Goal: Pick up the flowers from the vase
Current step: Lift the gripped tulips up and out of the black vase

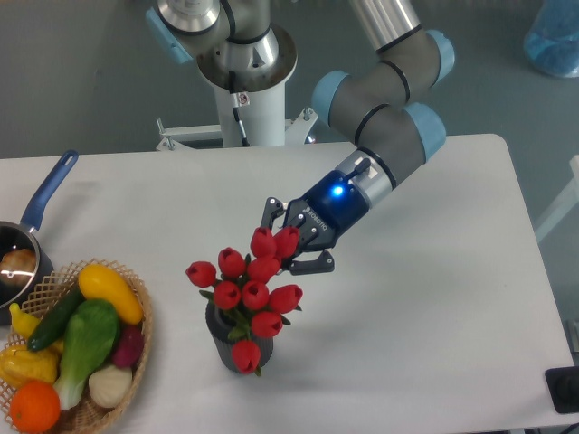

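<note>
Setting: white surface [434, 298], viewed from above and in front, with one grey robot arm [389, 117] reaching down from the back toward the middle.

Flowers [249, 289]: bunch of red tulip buds with green leaves, standing in the vase just left of centre, heads spread wider than the vase and partly covering it.

Vase [224, 348]: small, dark grey, upright on the surface – only its lower body visible beneath the blooms.

Tool [291, 246]: black, two-fingered, with a blue light glowing just behind it; angled down and left, its tips right at the topmost buds on the bunch's upper right side.

Tool state: fingers around the top buds; whether already pressing on them cannot be told, since the red heads hide the inner faces.

Other things: wicker basket [140, 362] of colourful vegetables at the lower left; dark saucepan [16, 262] with a blue handle at the left edge – both well apart from the vase.

Progress: approach apparently done, tool at the bunch; flowers not yet lifted, stems seemingly seated in the vase.

Left to do: by the look of it, a lift straight up until the stems leave the mouth of the vase.

Risk: likely a grip on soft buds rather than stems, so a slip or a tipped vase seems possible.
</note>
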You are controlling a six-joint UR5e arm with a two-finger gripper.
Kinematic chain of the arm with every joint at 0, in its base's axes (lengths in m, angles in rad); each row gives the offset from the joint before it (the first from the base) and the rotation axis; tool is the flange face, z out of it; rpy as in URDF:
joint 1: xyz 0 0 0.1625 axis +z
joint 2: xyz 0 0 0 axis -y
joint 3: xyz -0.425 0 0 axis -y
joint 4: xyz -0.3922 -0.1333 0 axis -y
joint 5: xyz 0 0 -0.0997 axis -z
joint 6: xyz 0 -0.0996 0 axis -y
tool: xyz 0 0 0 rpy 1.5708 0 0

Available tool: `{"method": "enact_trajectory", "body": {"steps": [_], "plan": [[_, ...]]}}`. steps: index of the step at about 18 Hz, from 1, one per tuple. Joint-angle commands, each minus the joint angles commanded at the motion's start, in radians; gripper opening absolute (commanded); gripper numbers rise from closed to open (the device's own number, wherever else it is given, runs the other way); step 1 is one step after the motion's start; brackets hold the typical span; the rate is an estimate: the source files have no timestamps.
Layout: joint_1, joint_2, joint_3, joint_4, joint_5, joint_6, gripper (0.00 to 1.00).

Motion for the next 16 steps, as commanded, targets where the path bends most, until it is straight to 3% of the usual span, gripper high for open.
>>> {"method": "enact_trajectory", "body": {"steps": [16], "plan": [[0.083, 0.048, 0.067, -0.002, -0.149, -0.149, 0.0]]}}
